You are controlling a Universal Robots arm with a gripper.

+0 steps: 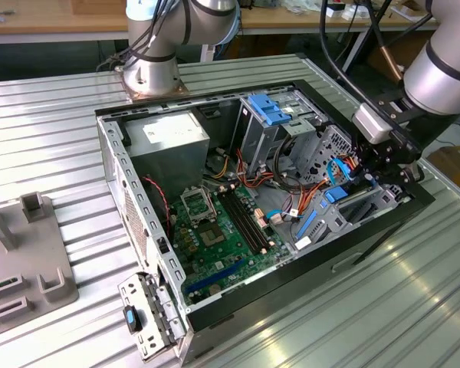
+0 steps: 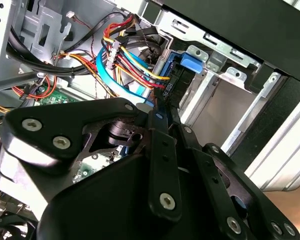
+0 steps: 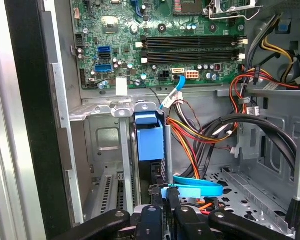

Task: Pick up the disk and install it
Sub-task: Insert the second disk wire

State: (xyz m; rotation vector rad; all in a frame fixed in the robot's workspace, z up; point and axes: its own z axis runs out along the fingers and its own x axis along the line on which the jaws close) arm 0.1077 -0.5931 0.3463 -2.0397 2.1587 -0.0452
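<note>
The disk [image 3: 150,137], silver-grey with bright blue rails, stands on edge in a slot of the metal drive bay [image 3: 105,111] at the case's front corner. In the exterior view the disk [image 1: 336,193] sits low at the case's right end. My gripper [image 3: 164,201] reaches down into that bay, and its black fingers [image 3: 152,217] sit close together on the disk's near end. In the second wrist view the gripper [image 2: 162,107] meets the disk's dark edge [image 2: 170,87] just below a blue tab [image 2: 190,62]. The gripper [image 1: 368,175] hangs over the bay in the exterior view.
The open computer case [image 1: 253,303] lies on a ribbed metal table. Inside are a green motherboard [image 1: 215,230], a grey power supply [image 1: 169,138] and an upright cage with a blue latch [image 1: 272,107]. Coloured cables [image 3: 190,145] and a blue flat cable [image 3: 197,189] crowd the bay.
</note>
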